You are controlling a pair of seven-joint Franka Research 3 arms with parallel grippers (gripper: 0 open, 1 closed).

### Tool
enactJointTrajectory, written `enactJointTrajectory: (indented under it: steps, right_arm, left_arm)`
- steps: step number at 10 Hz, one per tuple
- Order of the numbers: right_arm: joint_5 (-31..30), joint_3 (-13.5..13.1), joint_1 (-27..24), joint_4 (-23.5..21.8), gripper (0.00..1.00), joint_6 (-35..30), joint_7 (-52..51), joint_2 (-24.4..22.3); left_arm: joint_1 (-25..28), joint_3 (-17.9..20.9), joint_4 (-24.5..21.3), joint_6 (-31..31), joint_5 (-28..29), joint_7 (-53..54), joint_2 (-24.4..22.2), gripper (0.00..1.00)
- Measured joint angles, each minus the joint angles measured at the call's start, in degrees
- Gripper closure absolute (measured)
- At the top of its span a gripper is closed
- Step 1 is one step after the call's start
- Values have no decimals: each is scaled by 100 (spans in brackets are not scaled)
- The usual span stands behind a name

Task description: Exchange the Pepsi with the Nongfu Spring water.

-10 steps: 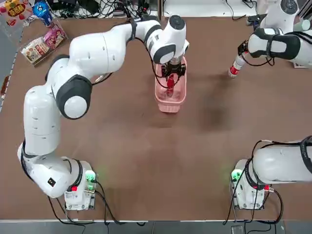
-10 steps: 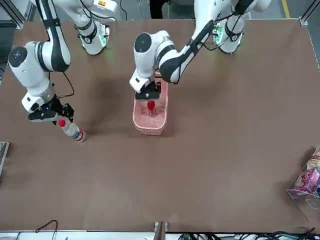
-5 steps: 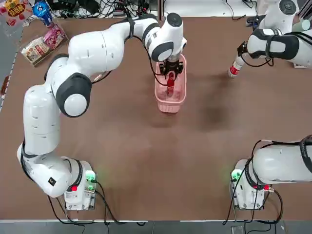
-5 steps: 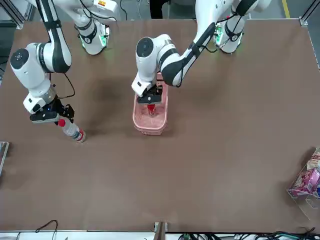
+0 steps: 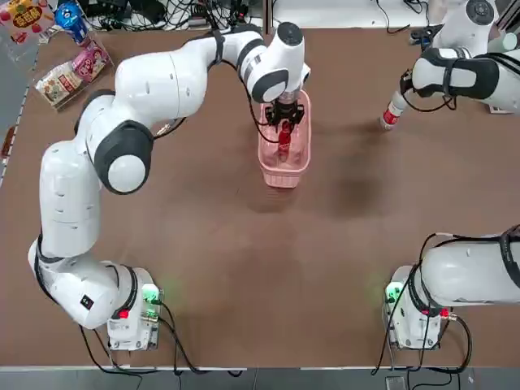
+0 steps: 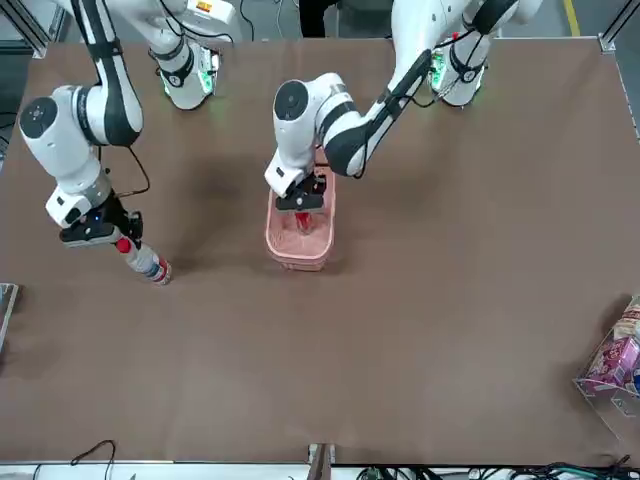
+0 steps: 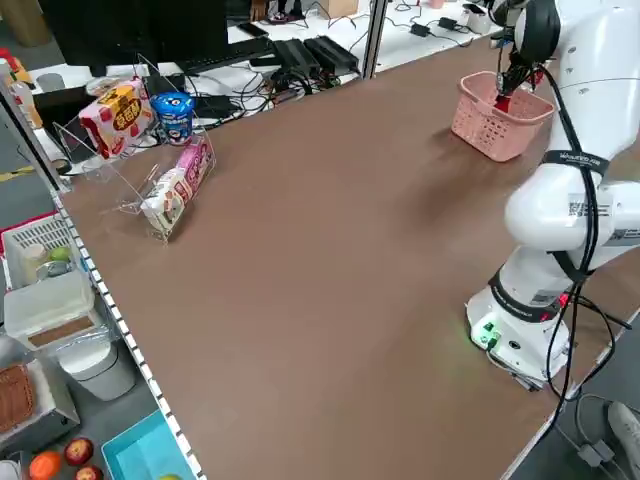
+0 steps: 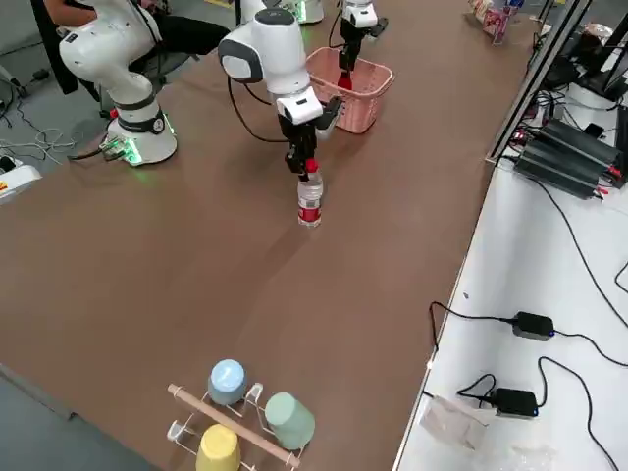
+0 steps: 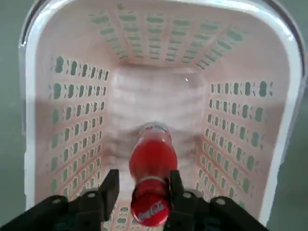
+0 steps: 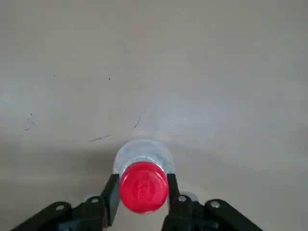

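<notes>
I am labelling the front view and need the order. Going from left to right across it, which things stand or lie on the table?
Nongfu Spring water under the right gripper → pink basket holding the Pepsi, with the left gripper over it → snack packets at the right edge.

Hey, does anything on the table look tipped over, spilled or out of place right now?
Nothing stands out. The all-red slim bottle stands upright inside the pink basket, and the clear bottle with red cap stands upright on the brown table. No spills show.
</notes>
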Motion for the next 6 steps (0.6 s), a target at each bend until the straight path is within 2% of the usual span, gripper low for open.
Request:
enactJointTrajectory:
  steps: [2, 4, 6]
  right_arm:
    - [1, 3, 0, 6, 64, -1, 0, -1]
    - [3, 3, 0, 12, 64, -7, 0, 0]
    - [4, 3, 0, 17, 64, -10, 0, 1]
  left_arm:
    - [-17, -4, 0, -1, 0, 3, 0, 55]
    - [-11, -5, 10, -6, 0, 11, 0, 68]
    - [43, -4, 59, -116, 0, 36, -7, 68]
